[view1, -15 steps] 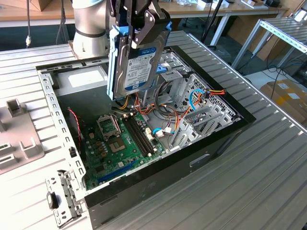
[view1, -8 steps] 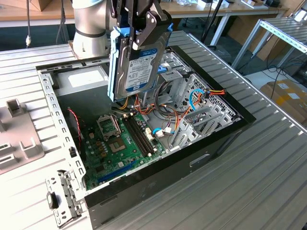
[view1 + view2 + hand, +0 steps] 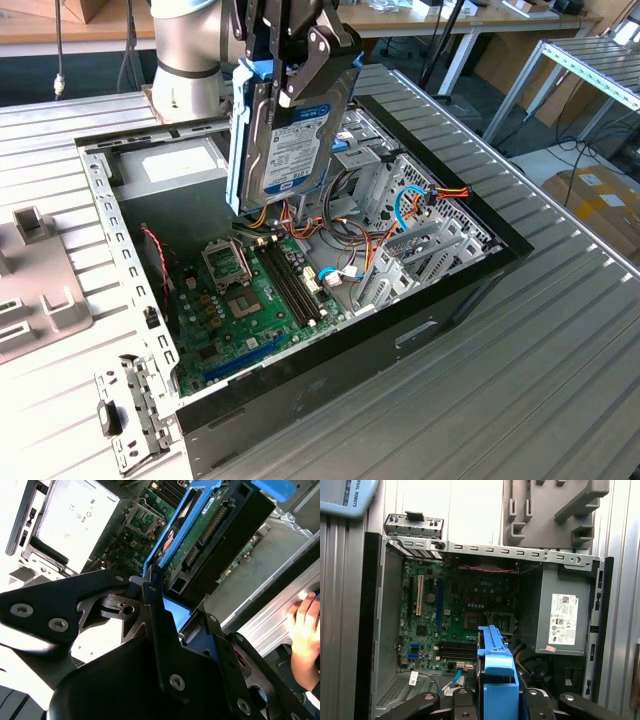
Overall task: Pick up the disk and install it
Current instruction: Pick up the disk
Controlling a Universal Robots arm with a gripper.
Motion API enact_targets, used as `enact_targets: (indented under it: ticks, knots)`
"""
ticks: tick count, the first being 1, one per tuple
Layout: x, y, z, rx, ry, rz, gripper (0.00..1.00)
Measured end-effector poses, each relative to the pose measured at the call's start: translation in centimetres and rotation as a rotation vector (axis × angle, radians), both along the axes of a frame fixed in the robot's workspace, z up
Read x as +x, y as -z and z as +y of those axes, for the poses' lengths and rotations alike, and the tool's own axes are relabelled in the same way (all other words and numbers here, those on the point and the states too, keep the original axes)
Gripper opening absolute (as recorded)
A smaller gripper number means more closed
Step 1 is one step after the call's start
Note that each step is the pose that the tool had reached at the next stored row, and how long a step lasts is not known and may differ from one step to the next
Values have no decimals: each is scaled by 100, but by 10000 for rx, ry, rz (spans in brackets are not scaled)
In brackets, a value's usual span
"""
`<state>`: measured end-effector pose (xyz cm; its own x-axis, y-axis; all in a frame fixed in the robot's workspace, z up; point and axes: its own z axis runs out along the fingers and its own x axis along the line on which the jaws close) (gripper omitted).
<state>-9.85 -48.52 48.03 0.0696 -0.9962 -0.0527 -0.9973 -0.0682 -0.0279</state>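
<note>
The disk (image 3: 290, 135) is a grey hard drive with a white-and-blue label in a light-blue carrier rail. It hangs on edge, nearly upright, above the open computer case (image 3: 130, 300). My gripper (image 3: 300, 60) is shut on its upper end. In the first wrist view the disk's blue rail (image 3: 495, 675) points down over the green motherboard (image 3: 455, 615). In the second wrist view the disk's circuit-board side (image 3: 205, 535) shows between the black fingers (image 3: 155, 610).
The grey power-supply box (image 3: 180, 165) sits in the case's far corner. Coloured cables (image 3: 400, 210) and a metal drive cage (image 3: 420, 250) fill the right part of the open case in the exterior view. A grey holder (image 3: 40, 290) lies at that view's left. A hand (image 3: 305, 630) rests by the case.
</note>
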Motion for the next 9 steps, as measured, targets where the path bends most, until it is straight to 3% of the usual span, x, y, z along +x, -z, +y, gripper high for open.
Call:
enact_targets:
  ticks: [3,5,9]
  knots:
    - [0,0,-12,0,0,0,37]
    - [0,0,-49,0,0,0,37]
    - [0,0,-82,0,1,0,37]
